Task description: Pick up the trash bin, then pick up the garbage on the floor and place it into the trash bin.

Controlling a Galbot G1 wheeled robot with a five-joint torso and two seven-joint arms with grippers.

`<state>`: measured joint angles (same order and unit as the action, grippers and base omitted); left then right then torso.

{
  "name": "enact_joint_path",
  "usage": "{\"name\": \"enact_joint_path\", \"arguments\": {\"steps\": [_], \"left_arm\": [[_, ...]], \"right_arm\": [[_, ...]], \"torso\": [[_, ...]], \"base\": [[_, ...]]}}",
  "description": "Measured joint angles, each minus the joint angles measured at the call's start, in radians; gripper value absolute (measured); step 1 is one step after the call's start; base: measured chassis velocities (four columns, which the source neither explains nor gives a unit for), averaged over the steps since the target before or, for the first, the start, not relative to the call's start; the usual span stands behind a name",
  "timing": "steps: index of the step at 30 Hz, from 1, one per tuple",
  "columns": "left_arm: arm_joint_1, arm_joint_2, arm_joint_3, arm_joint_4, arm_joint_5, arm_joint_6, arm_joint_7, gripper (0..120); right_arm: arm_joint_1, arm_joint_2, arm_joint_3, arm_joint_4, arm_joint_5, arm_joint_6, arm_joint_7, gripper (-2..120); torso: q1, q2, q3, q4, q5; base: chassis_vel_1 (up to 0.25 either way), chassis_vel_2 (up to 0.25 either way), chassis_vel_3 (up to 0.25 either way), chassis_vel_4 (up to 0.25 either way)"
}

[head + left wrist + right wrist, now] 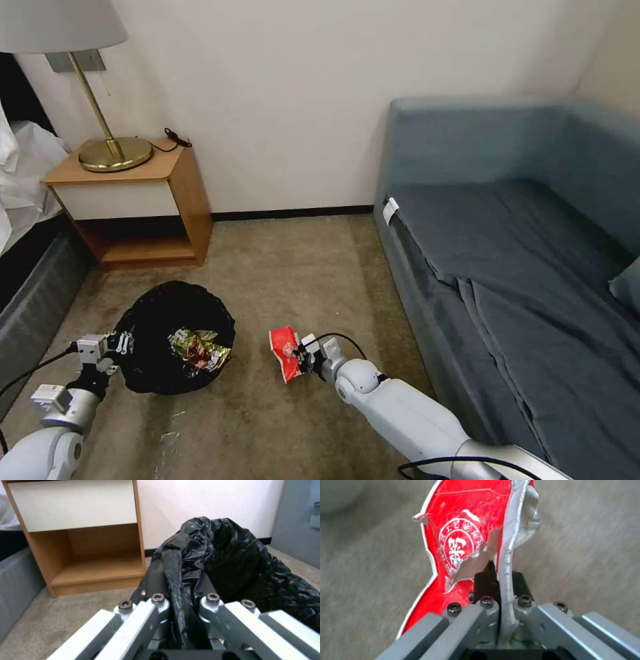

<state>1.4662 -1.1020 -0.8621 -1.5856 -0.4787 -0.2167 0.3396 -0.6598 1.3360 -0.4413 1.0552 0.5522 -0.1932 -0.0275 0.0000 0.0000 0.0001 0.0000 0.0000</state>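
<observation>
In the lower centre of the head view, the right gripper (pixel 301 357) is clamping a red snack packet (pixel 285 353) by its sealed edge. The right wrist view shows the dark pads (pixel 485 582) pressed narrowly together on the silver seam, with the rest of the packet (pixel 460 545) standing up and away from the fingers, its long axis running roughly in line with the gripper.

At the lower left of the head view, the left gripper (pixel 117 350) is pinching the rim of the trash bin (pixel 170 337) — the left wrist view shows its fingers (pixel 156 580) closed on a fold of the black liner (pixel 233 562), one inside the rim and one outside. The bin's mouth is facing up toward the head camera, and a yellow-brown snack wrapper (pixel 199 348) is already lying inside.

The relation that matters now is sideways: the bin is sitting to the left of the held packet across a strip of bare carpet (pixel 280 280), near but not touching. In the head view the packet is pointing its long axis up-left to down-right, its free end leaning toward the bin. The right arm is the one carrying the litter, so by this reading the gap would close by a leftward carry over the rim. The packet is off the carpet.

A wooden nightstand (pixel 133 200) with a brass lamp (pixel 100 133) is standing at the upper left, and a grey sofa (pixel 520 253) is occupying the right side of the frame.
</observation>
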Motion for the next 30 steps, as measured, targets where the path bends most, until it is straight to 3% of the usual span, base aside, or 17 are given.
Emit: {"name": "enact_joint_path", "arguments": {"steps": [8, 10, 16, 21, 30], "left_arm": [[0.005, 0.004, 0.002, -0.009, 0.002, 0.000, 0.000, 5], [0.000, 0.007, 0.010, -0.015, 0.003, 0.002, 0.000, 5], [-0.014, 0.006, 0.028, -0.027, 0.006, 0.012, -0.007, 5], [-0.018, 0.000, 0.039, -0.029, 0.016, 0.013, -0.010, 5], [-0.013, -0.006, 0.041, -0.024, 0.013, 0.011, -0.008, 5]], "right_arm": [[0.016, -0.045, 0.042, 0.139, 0.023, 0.011, 0.033, 0], [0.019, -0.081, 0.049, 0.274, 0.088, -0.017, 0.077, 0], [0.050, -0.121, 0.043, 0.455, 0.229, -0.093, 0.146, 0], [0.100, -0.087, 0.010, 0.547, 0.315, -0.132, 0.196, 0], [0.127, -0.010, -0.033, 0.532, 0.367, -0.143, 0.198, 0]], "torso": [[0.000, 0.000, 0.000, 0.0001, 0.0001], [0.000, 0.000, 0.000, 0.0000, 0.0000], [0.000, 0.000, 0.000, -0.0002, 0.0000], [0.000, 0.000, 0.000, 0.0001, 0.0000], [0.000, 0.000, 0.000, 0.0003, -0.0001]], "base": [[0.000, 0.000, 0.000, 0.000], [0.000, 0.000, 0.000, 0.000], [0.000, 0.000, 0.000, 0.000], [0.000, 0.000, 0.000, 0.000], [0.000, 0.000, 0.000, 0.000]]}}
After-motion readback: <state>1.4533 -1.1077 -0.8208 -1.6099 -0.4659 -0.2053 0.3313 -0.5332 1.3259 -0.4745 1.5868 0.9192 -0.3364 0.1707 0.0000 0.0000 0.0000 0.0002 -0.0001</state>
